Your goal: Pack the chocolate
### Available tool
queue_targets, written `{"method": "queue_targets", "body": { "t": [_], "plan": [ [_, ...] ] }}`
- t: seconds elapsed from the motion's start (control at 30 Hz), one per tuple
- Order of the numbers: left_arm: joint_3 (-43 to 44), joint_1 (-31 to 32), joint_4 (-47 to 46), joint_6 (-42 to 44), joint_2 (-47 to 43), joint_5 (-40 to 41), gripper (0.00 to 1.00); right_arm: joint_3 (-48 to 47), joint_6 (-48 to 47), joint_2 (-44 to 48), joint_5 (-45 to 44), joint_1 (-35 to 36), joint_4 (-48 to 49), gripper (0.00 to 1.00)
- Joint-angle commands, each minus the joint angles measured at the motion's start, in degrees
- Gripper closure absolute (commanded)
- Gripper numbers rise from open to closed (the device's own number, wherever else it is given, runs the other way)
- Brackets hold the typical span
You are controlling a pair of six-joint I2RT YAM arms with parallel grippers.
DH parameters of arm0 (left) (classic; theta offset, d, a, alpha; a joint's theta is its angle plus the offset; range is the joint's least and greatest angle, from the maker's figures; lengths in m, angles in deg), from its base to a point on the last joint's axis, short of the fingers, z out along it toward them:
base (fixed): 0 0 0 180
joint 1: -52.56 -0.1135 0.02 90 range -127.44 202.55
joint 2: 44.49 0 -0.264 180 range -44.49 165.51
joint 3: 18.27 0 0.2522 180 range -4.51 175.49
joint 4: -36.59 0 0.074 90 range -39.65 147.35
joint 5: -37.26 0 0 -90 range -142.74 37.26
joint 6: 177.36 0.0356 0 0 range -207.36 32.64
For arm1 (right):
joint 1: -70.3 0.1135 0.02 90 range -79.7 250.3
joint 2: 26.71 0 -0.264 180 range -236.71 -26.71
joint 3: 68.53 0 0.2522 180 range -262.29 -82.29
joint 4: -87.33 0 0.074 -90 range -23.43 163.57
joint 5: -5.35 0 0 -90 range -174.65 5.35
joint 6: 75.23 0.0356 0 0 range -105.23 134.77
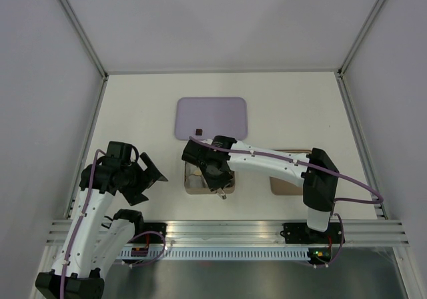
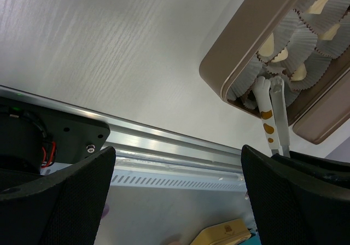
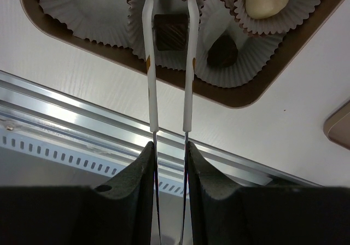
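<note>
Right gripper clamped narrowly on slim tongs, their tips flanking a small dark square chocolate seated in a crinkled paper cup inside the tan box — probably light, rigid and easily scuffed, best pinched gently across its flat sides — while the left gripper gapes wide and empty.

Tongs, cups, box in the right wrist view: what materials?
Tongs: glossy white arms, likely plastic or coated; thin grey metal-looking strips lower down. Cups: thin matte white paper, going by the fine pleats. Box: smooth matte brown with rounded corners; card or plastic, cannot tell.
</note>
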Motion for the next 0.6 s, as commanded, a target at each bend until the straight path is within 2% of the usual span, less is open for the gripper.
{"method": "queue_targets", "body": {
  "t": [0.0,0.2,0.33,0.57],
  "plan": [
    [-0.05,0.25,1.45,-0.76,-0.53,-2.15,0.0,0.73,1.72,0.73,-0.26,0.94,-0.17,0.9],
    [-0.05,0.25,1.45,-0.84,-0.71,-2.15,0.0,-0.58,2.08,0.38,-0.35,1.46,0.01,0.84],
    [-0.05,0.25,1.45,-1.02,-0.8,-2.15,0.0,-1.37,2.34,0.38,-0.53,1.46,-0.34,0.74],
    [-0.05,0.25,1.53,-1.19,-0.89,-2.15,0.0,-2.95,2.95,0.64,-1.49,1.38,-1.57,0.63]
  ]
}}
